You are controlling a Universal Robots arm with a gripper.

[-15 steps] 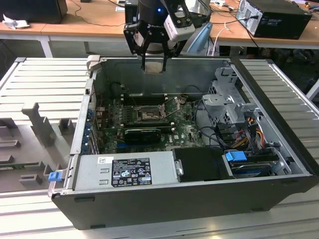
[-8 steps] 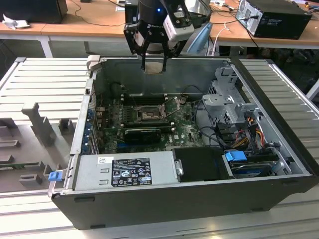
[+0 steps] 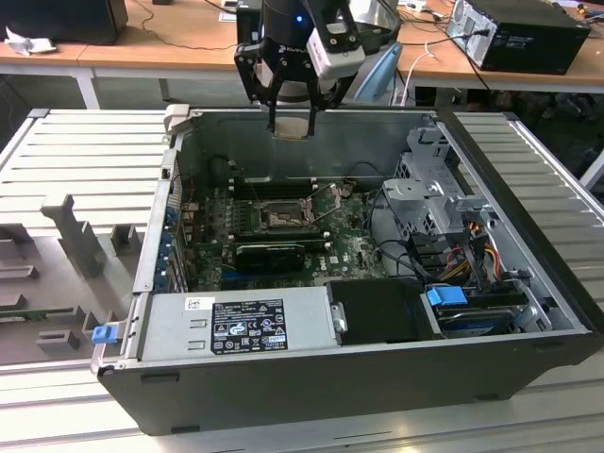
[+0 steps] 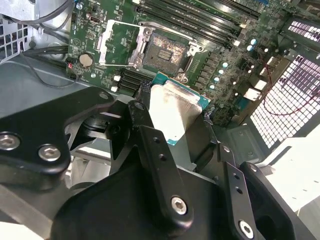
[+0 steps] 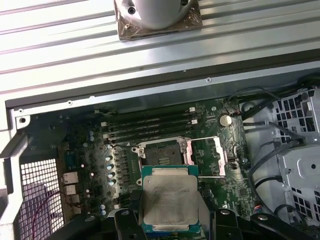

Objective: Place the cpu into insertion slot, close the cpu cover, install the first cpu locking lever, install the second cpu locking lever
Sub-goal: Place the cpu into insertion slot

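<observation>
The gripper clamps the cpu by its edges, silver top showing, clear of the green board. At approx 12 o'clock from the cpu sits the insertion slot, dark centre exposed. The cpu cover lies swung open at the slot's 3 o'clock.

A ribbed grey metal worktop carries an open computer case, which lies on its side across the middle. Toward the worktop's edge on the exterior view's left, several grey holder blocks stand beside the case.
</observation>
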